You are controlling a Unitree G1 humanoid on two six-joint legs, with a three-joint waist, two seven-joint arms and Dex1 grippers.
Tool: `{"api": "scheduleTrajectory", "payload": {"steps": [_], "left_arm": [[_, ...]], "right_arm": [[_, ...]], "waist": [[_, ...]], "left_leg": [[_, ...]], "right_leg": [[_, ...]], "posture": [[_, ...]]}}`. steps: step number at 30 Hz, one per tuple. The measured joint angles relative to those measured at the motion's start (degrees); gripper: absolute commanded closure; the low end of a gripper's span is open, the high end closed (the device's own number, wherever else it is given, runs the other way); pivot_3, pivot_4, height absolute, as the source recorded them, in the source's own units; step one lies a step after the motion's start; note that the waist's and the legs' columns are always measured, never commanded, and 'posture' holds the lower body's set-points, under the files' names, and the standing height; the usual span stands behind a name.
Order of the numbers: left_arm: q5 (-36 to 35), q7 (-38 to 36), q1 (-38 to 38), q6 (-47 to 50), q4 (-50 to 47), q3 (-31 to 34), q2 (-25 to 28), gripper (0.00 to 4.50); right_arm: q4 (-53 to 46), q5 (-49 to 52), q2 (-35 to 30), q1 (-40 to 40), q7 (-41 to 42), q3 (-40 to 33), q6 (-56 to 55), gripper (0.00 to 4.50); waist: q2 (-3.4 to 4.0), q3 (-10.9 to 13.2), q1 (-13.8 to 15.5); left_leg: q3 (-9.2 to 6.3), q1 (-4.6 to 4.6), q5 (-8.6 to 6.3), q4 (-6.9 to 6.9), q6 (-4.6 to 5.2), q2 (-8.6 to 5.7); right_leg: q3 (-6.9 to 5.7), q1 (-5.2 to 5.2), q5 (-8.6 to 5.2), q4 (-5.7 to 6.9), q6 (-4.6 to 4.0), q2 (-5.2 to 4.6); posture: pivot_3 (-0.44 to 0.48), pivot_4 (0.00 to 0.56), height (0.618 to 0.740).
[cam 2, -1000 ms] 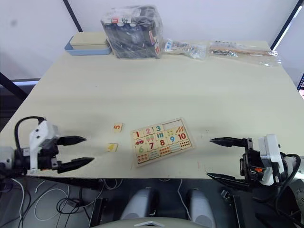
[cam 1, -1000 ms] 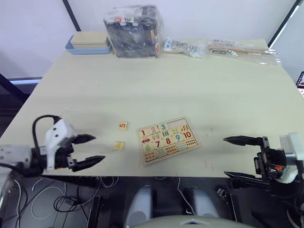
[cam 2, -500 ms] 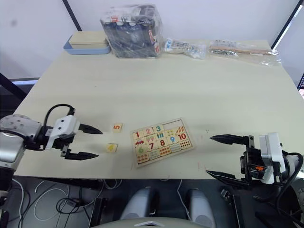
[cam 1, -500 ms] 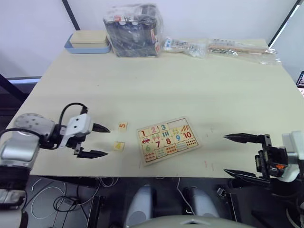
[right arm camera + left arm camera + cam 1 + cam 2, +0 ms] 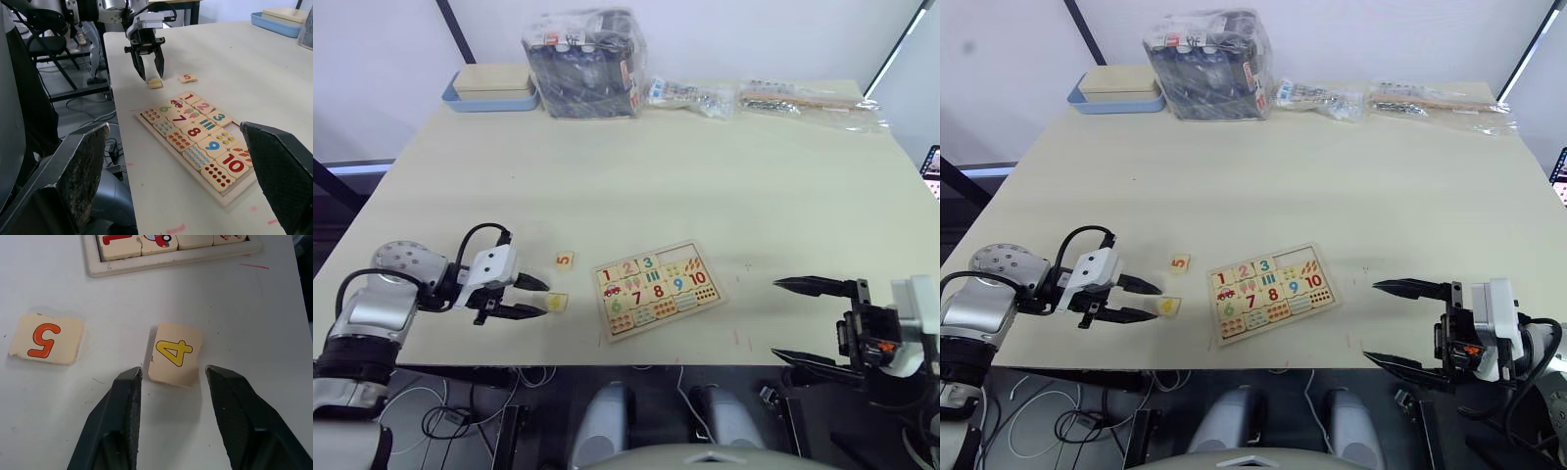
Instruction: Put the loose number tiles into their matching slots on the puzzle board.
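The puzzle board (image 5: 656, 290) lies near the table's front edge, with tiles 1, 2 and 3 seated in its top row. Two plain slots (image 5: 674, 255) at that row's right end stand empty. Loose tile 4 (image 5: 175, 354), with a yellow numeral, lies flat on the table left of the board. Tile 5 (image 5: 565, 259), with an orange numeral, lies a little farther back. My left gripper (image 5: 543, 300) is open, low over the table, its fingertips (image 5: 132, 377) flanking the near edge of tile 4 without touching it. My right gripper (image 5: 795, 321) hangs open at the table's front right, holding nothing.
A blue-edged tray with a wooden box (image 5: 494, 86) sits at the back left. Beside it stands a plastic-wrapped dark box (image 5: 587, 49). Clear plastic packets (image 5: 700, 96) lie along the back edge. The table's front edge runs just below the board.
My left gripper has swung right and forward from the table's front-left corner to tile 4, and its fingers have narrowed. The right gripper and both tiles stayed put.
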Motion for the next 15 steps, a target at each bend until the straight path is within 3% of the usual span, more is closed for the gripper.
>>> {"api": "scheduleTrajectory", "payload": {"steps": [15], "left_arm": [[1.1, -0.1, -1.0, -3.6, 2.1, -1.4, -1.1, 1.98]], "right_arm": [[0.0, -0.2, 0.3, 1.7, -0.1, 0.0, -0.8, 0.0]], "waist": [[-0.02, 0.0, 0.0]], "left_leg": [[0.0, 0.01, 0.0, 0.04, 0.0, -0.01]], "right_leg": [[0.02, 0.01, 0.0, 0.06, 0.01, 0.01]], "posture": [[0.0, 0.15, 0.74]]}}
